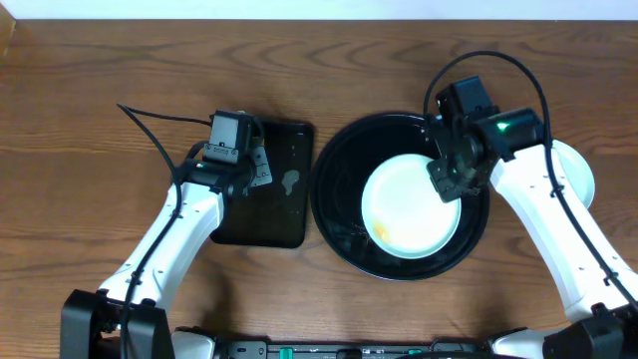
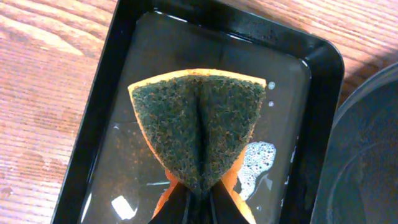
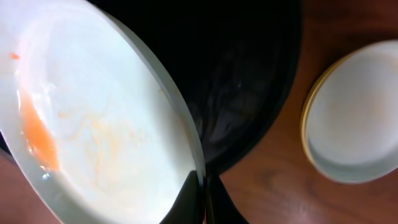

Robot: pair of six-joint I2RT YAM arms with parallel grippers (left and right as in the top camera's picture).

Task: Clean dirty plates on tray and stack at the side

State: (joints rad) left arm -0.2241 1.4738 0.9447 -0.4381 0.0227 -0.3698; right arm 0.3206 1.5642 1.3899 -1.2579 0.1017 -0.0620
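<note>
A pale mint plate [image 1: 404,204] with an orange-brown smear [image 3: 37,134] sits tilted over the large round black tray [image 1: 339,209]. My right gripper [image 1: 446,179] is shut on the plate's right rim, as the right wrist view [image 3: 202,186] shows. Two more plates [image 1: 578,170] lie stacked on the bare wood right of the tray, a pale one on top with a yellow edge under it [image 3: 351,118]. My left gripper [image 1: 257,168] is shut on a folded green and orange sponge [image 2: 199,127] above the small rectangular tray.
The small rectangular black tray [image 1: 294,135] lies left of the round tray and holds water and a patch of suds [image 2: 258,162]. Bare wood tabletop [image 1: 80,150] surrounds both trays. Cables run from each arm.
</note>
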